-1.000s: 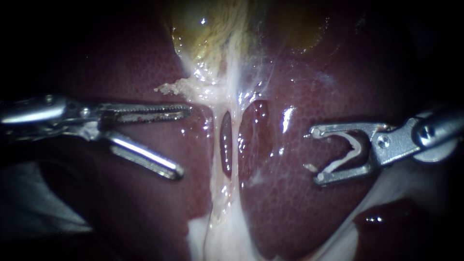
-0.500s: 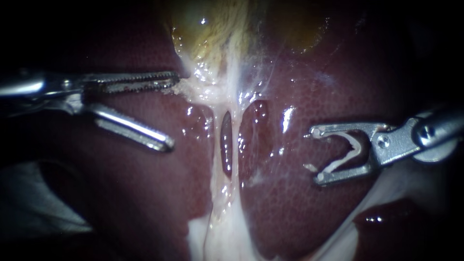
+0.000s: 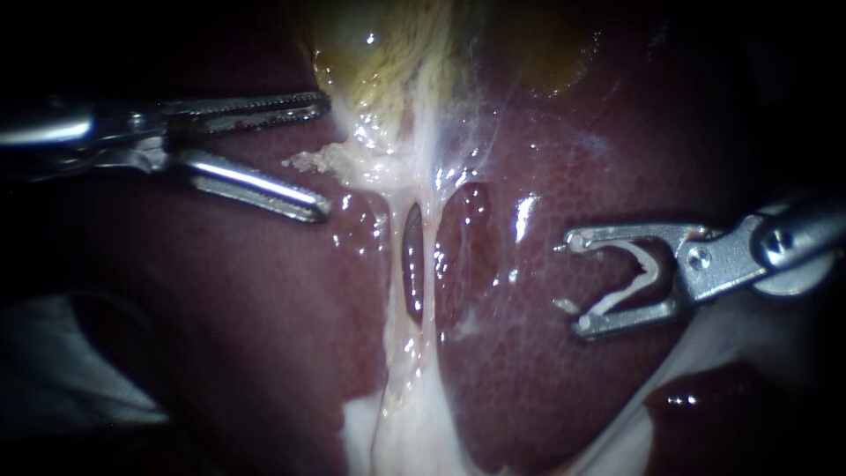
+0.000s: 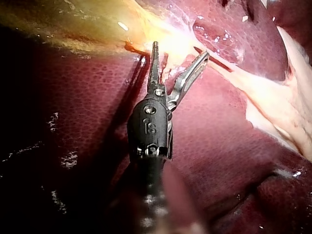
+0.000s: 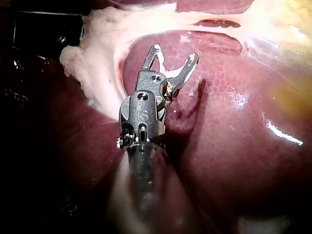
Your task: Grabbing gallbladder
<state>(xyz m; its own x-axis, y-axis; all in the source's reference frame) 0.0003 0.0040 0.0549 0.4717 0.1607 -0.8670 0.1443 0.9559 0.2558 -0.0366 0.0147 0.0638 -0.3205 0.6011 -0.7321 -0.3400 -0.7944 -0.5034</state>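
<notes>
left instrument (image 3: 324, 157), pincer spread wide just beside the gallbladder (image 3: 388, 53), grabbing nothing, right instrument (image 3: 575, 284) over the liver (image 3: 264, 308), pincer gaping too, holding a whitish clip

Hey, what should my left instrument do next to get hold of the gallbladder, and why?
Probably ease the left instrument a little ahead so its jaws straddle the lower edge of the gallbladder. They stand open, gripping nothing; one jaw's tip lies at that yellowish edge, the other over the liver. The right instrument sits apart, open, over the liver.
</notes>
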